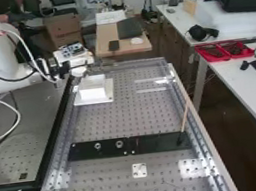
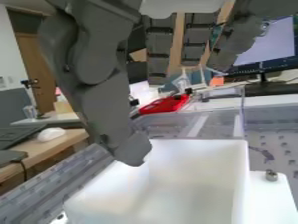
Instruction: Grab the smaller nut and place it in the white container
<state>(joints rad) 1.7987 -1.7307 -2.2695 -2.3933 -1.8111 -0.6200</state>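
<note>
Can see the hand (image 1: 76, 63) at the far end of the bench (image 1: 115, 120), up by the white container (image 1: 93, 91). Looks released, by the wrist view: thumb (image 2: 110, 107) hanging down in front of the container's rim, well apart from the fairly straight fingers (image 2: 159, 50), and nothing held between. Can't tell whether thumb and rim touch. Can't tell, either, where the smaller nut is. Can place the container easily enough, upright on a white plate (image 1: 85, 101), with a metal screw (image 2: 271, 175) standing in that plate just beside it. Nearer in, can make out the black bar (image 1: 154, 143) lying across the bench, bearing the larger nut (image 1: 98, 146) and, just beside it, the bearing (image 1: 119, 144) (both rather small from up here). Also see a thin stick (image 1: 184, 116) tilted at the bar's right end, and a small white square (image 1: 139, 170) nearer still.
</note>
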